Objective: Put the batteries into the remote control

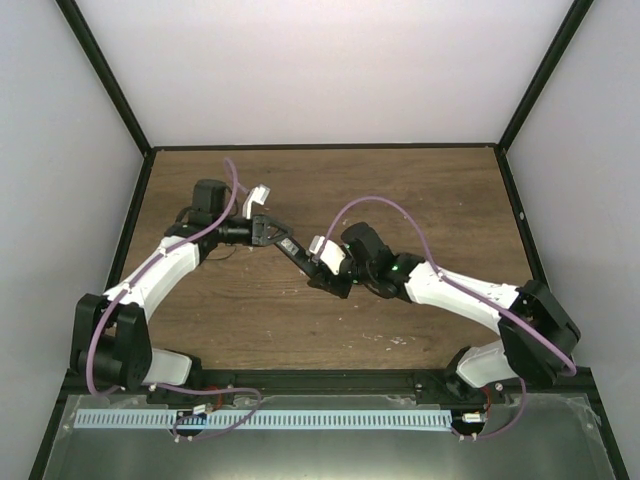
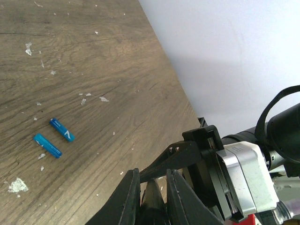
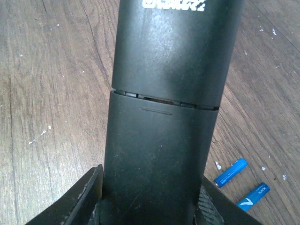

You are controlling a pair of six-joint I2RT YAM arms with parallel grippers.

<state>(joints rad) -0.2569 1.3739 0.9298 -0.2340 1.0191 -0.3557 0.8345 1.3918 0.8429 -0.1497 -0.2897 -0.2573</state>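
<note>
**Q:** Left tool, what is its state?

**A:** I see the left gripper (image 2: 152, 180) nearly closed. A black edge sits pinched between its two fingers in the left wrist view. From the top camera, that is one end of the remote control (image 3: 161, 117).

**Q:** And the right tool?

**A:** The right gripper (image 3: 150, 197) has a jaw on each side of the remote control, close against its long edges. I cannot tell from my views whether the pads are actually pressing on it.

**Q:** Where is the remote?

**A:** It spans between the two grippers, over the middle of the table (image 2: 93, 56). It runs diagonally from the left tool down toward the right one. The right wrist camera looks straight along its back. A seam (image 3: 164, 105) crosses the body there, with a thin dark gap along it. White print (image 3: 174, 4) shows at the far end, too cropped to read.

**Q:** Batteries?

**A:** Both batteries (image 3: 230, 172) lie flat on the wood. They are side by side and roughly parallel, near each other but not touching. They are off to the right of the remote in the right wrist view, and neither tool touches them.

**Q:** Anything else on the surface?

**A:** Small white specks (image 2: 18, 185) are scattered over the wood around the batteries.
</note>
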